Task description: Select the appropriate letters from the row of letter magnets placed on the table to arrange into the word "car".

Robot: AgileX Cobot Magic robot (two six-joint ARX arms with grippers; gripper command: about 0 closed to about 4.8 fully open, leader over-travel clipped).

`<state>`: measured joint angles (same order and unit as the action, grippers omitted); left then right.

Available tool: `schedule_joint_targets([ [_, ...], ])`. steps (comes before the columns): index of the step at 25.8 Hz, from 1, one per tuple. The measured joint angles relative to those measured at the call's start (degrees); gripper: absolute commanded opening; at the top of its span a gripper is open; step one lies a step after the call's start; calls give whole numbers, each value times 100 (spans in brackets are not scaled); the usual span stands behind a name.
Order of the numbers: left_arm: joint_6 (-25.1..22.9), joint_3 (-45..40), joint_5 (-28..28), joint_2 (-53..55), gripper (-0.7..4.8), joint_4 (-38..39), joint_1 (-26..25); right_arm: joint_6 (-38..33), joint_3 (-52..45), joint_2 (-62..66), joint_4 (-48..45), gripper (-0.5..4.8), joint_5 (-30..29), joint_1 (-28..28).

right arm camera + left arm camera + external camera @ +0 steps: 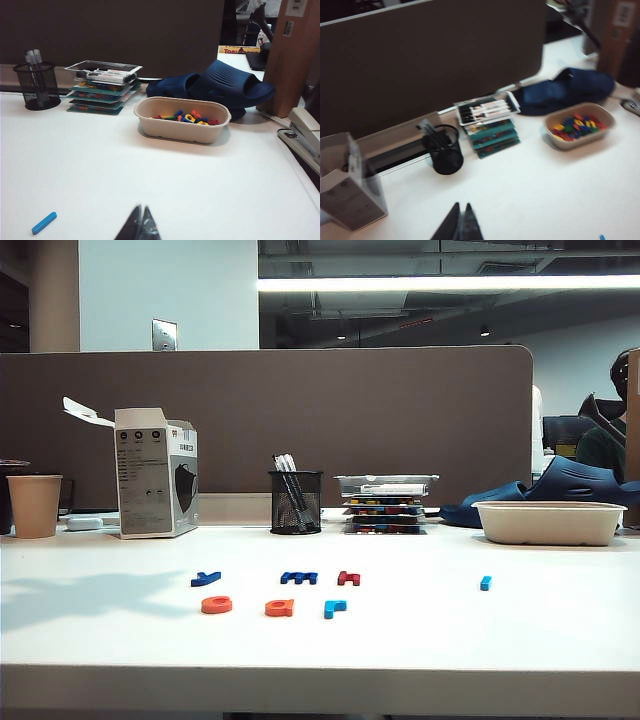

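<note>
On the white table (420, 650), the front row reads an orange "c" (216, 605), an orange-red "a" (279, 608) and a light blue "r" (334, 608). Behind them lie a dark blue "y" (206, 579), a dark blue "m" (298, 578) and a red "h" (348, 578). A light blue bar (485, 583) (44, 223) lies apart to the right. Neither arm shows in the exterior view. My left gripper (461, 206) is shut and empty above bare table. My right gripper (141, 207) is shut and empty, well above the table.
Along the back stand a paper cup (34, 505), an open carton (156, 473), a mesh pen holder (295, 501), a stack of boxes with a tray (386, 502) and a beige tub of loose letters (182, 119). Blue slippers (215, 85) and a stapler (305, 132) lie at the right.
</note>
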<state>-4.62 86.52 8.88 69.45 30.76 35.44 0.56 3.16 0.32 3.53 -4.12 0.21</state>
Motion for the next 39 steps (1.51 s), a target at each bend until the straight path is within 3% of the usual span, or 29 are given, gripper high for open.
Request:
schedule_joint_targets([
  [11,96,-2,-494,-101,-5,-208,-1679,0,0,0,22,-6,0,2],
  [21,11,-190,-730,-839,-5,-413,-2739,0,0,0,26,-6,0,2],
  [39,-203,-3488,-734,-4760,-5,-400,-2754,-7,0,0,35,-6,-55,4],
])
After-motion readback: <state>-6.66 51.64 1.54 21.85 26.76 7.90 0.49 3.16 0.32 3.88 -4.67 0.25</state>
